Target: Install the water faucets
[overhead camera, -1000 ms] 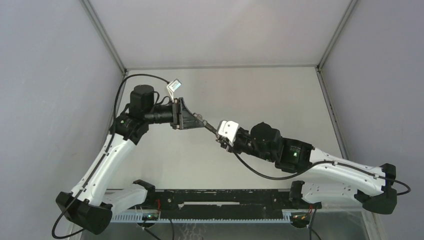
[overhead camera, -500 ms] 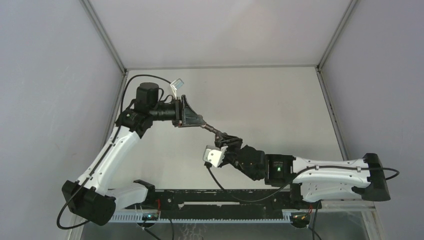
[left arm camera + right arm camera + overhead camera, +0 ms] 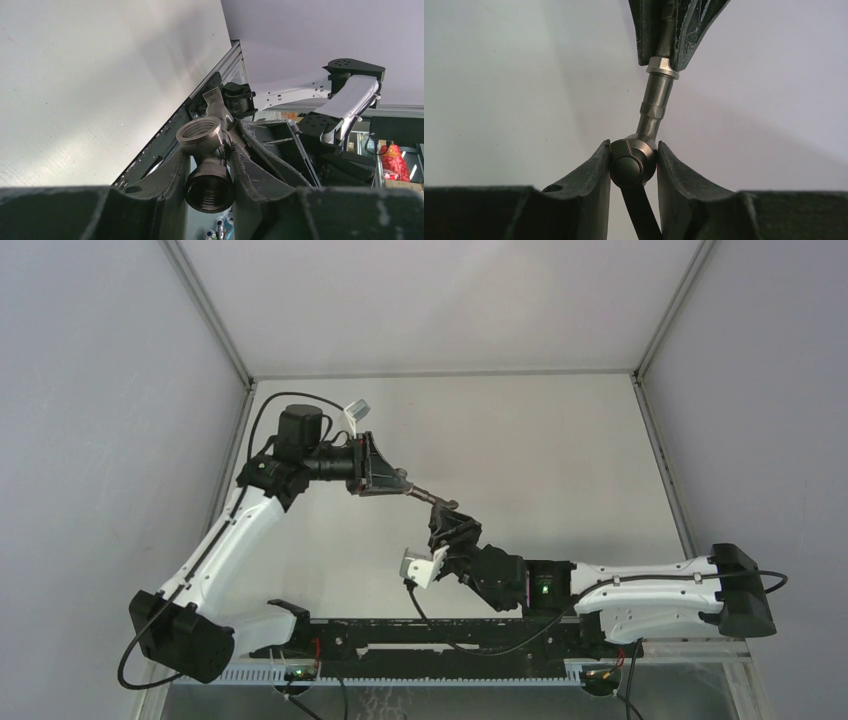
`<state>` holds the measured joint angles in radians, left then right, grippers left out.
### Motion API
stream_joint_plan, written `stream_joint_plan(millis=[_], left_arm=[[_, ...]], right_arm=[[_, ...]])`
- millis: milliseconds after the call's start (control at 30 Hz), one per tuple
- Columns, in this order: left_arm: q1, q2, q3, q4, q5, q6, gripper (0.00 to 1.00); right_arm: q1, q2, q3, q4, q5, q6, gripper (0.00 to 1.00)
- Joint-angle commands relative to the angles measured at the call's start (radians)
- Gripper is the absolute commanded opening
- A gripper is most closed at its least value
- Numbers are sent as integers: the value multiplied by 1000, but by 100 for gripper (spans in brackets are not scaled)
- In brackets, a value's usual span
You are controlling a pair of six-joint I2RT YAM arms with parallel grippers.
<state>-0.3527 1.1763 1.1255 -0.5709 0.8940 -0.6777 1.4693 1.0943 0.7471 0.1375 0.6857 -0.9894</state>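
From where I stand this looks like the joining step. Both tap parts hang in the air over the middle of the counter (image 3: 540, 440), neither resting on it. The left end effector (image 3: 209, 152) is closed tight on the stubby fitting (image 3: 200, 136), threaded mouths showing. The right end effector (image 3: 633, 155) is pinched narrowly round the ball head of the stem (image 3: 655, 107), whose far end runs into the left end effector's grip. Next, I'd guess, comes a twist along the stem, kept in line so the threads don't cross.
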Motion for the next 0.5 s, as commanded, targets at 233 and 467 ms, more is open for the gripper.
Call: stream_joint_plan(millis=[233,467], left_arm=[[1,-78,25,62,-62,52,0],[4,-33,28,101,-56,3,0]], right_arm=[[-87,-112,91,-87,-295,323,42],[-100,-95,111,-132,-278,402,99]])
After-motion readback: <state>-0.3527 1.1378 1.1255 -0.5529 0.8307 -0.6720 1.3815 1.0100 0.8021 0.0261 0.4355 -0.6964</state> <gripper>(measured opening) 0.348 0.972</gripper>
